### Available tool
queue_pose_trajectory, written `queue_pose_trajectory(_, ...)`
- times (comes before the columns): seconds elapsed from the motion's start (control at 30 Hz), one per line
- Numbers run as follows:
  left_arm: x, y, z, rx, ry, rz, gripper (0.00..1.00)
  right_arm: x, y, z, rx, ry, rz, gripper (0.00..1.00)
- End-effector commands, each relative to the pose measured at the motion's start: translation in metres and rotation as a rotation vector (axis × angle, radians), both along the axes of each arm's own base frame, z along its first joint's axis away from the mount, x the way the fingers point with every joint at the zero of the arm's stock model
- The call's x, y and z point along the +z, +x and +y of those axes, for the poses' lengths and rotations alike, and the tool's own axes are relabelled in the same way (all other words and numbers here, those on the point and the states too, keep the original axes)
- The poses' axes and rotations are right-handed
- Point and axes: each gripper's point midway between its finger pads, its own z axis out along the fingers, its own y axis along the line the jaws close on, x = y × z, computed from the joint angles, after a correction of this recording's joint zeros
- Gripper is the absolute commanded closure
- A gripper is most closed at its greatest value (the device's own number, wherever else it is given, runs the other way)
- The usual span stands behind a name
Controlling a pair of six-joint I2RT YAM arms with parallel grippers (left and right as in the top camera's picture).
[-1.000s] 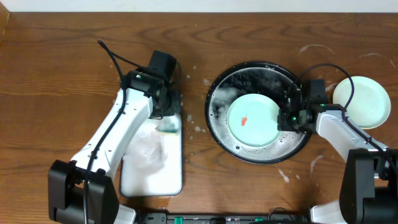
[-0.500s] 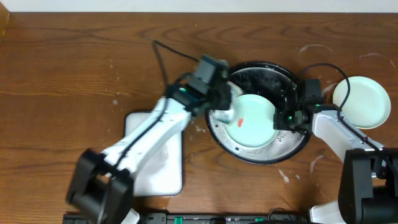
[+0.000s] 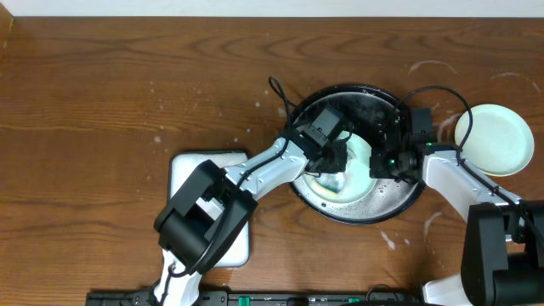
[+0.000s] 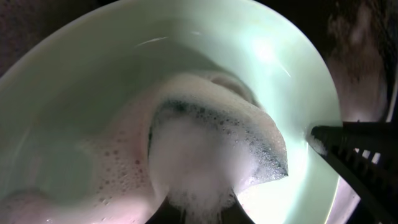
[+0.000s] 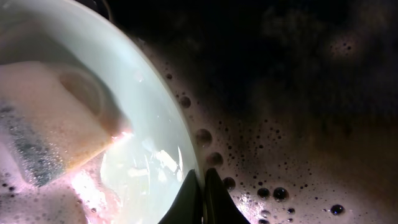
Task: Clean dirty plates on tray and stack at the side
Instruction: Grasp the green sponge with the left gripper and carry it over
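Left arm: gone from white dish (image 3: pixel 183 166) across to tray (image 3: pixel 374 104) since the earlier frame.

Overhead: left fingers (image 3: pixel 334 163) down on mint plate (image 3: pixel 360 151), mid-tray. Right fingers (image 3: pixel 380 161) nip its rim, steadying it for scrubbing. Second plate (image 3: pixel 495 138) on bench (image 3: pixel 127 85), frame right.

Left wrist: foamy sponge (image 4: pixel 211 149) pressed on plate; own fingers buried in foam, evidently clamped on it.

Right wrist: fingers nearly closed on rim; red smear hidden.

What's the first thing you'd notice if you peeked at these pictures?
A soapy, foam-covered sponge, held by the left gripper, presses on a pale mint-green round plate inside the large black round tray, right of centre in the overhead view. The right gripper pinches that plate's rim.
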Motion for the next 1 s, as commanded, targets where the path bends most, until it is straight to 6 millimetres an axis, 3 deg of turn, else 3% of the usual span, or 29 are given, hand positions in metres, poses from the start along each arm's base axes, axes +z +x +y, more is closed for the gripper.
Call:
queue_pose_trajectory(0.0, -0.051, -0.010, 0.022, 0.028, 0.129, 0.064, 0.92, -0.004, -0.003, 0.003, 0.016, -0.002, 0.016, 0.99)
queue_pose_trajectory(0.1, -0.047, 0.012, 0.064, 0.122, 0.325, -0.033, 0.93, -0.004, -0.005, 0.003, 0.016, -0.003, 0.022, 0.99)
queue_pose_trajectory(0.2, -0.027, 0.033, 0.097, 0.151, 0.498, -0.145, 0.93, -0.005, -0.006, 0.003, 0.016, -0.004, 0.029, 0.99)
queue_pose_trajectory(0.3, -0.004, 0.054, 0.107, 0.105, 0.611, -0.254, 0.93, -0.006, -0.007, -0.002, 0.009, -0.028, 0.032, 0.99)
queue_pose_trajectory(0.4, 0.003, 0.061, 0.107, 0.098, 0.632, -0.297, 0.93, -0.007, -0.007, -0.006, 0.003, -0.053, 0.035, 0.99)
queue_pose_trajectory(0.53, -0.005, 0.056, 0.090, 0.097, 0.534, -0.248, 0.93, -0.007, -0.008, -0.006, 0.019, -0.059, 0.032, 0.99)
queue_pose_trajectory(0.8, -0.010, 0.026, 0.001, 0.102, 0.049, 0.024, 0.92, -0.007, -0.008, -0.006, 0.078, -0.075, 0.019, 0.99)
queue_pose_trajectory(0.97, -0.015, 0.008, -0.027, 0.111, -0.072, 0.149, 0.93, -0.007, -0.007, -0.006, 0.078, -0.075, 0.019, 0.99)
